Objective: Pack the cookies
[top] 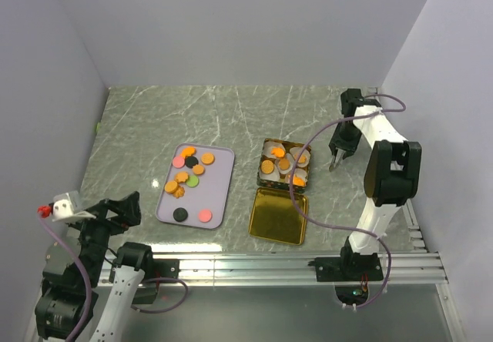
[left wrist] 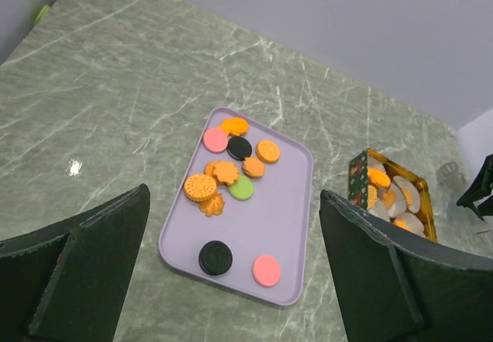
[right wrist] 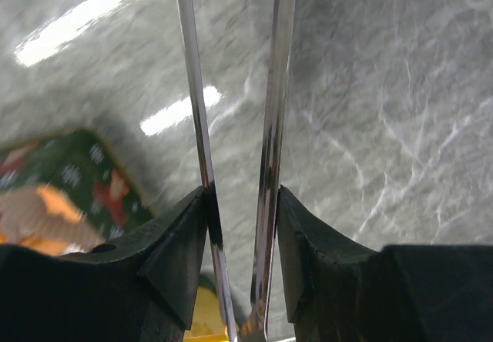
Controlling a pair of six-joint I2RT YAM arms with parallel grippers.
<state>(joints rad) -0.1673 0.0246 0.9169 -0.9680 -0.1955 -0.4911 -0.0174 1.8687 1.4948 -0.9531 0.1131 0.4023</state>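
Landmark: you can place everything from the lavender tray (top: pixel 219 203), which lies flat on the grey marbled table (top: pixel 192 119).
Cookies on the tray: most of the cookies (top: pixel 187 174) sit in a loose cluster on the tray's far half. You see orange ones, some overlapping, with a pink, a black and a green one (top: pixel 192 180) among them.
Near end of the tray: a black cookie (top: pixel 180 214) and a pink cookie (top: pixel 205 216) lie side by side, apart from each other and from the cluster.
Tin: the open tin (top: pixel 263 174) stands just right of the tray, not touching it. It holds white paper cups (top: pixel 275 151) and several orange cookies (top: pixel 268 166).
Lid: the gold lid (top: pixel 277 215) lies flat to the right of the tray, just nearer to the arm bases than the tin.
Left gripper: your left gripper (top: pixel 137 209) is to the near left of the tray, off its edge. Its jaws are spread wide with nothing between them.
Right gripper: your right gripper (top: pixel 339 155) is well to the right of the tray, beyond the tin's far side and clear of the tin.
Right jaws: they are clamped on a pair of metal tweezers (right wrist: pixel 269 126). The two blades stand slightly apart, and their tips run out of the right wrist view.
Tweezer load: you cannot tell whether the tips carry anything.
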